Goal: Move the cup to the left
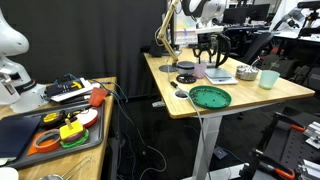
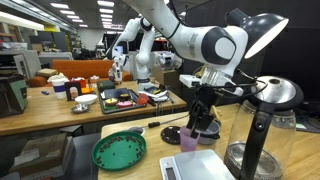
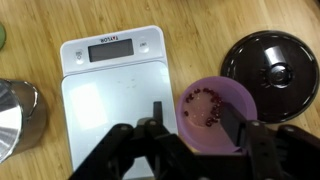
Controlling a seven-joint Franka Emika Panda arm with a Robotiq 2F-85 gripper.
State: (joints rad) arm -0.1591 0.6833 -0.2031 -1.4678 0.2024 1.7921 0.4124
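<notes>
The cup (image 3: pixel 205 105) is a small pale pink-lilac tumbler with dark red specks on its bottom. It stands upright on the wooden table, just right of a white kitchen scale (image 3: pixel 110 90) in the wrist view. My gripper (image 3: pixel 195 118) is open and low over it. One finger is outside the cup on the scale side and the other is over the cup's inside near the far wall. In an exterior view the cup (image 2: pixel 189 136) shows beneath the gripper (image 2: pixel 200 120). In an exterior view the gripper (image 1: pixel 206 48) hangs over the table's back part, where the cup is visible.
A black round lid (image 3: pixel 270 65) lies right beside the cup. A metal vessel (image 3: pixel 15 115) stands left of the scale. A round green plate (image 1: pixel 210 97) lies near the table's front and also shows in an exterior view (image 2: pixel 120 150). A mint-green cup (image 1: pixel 268 78) stands further off.
</notes>
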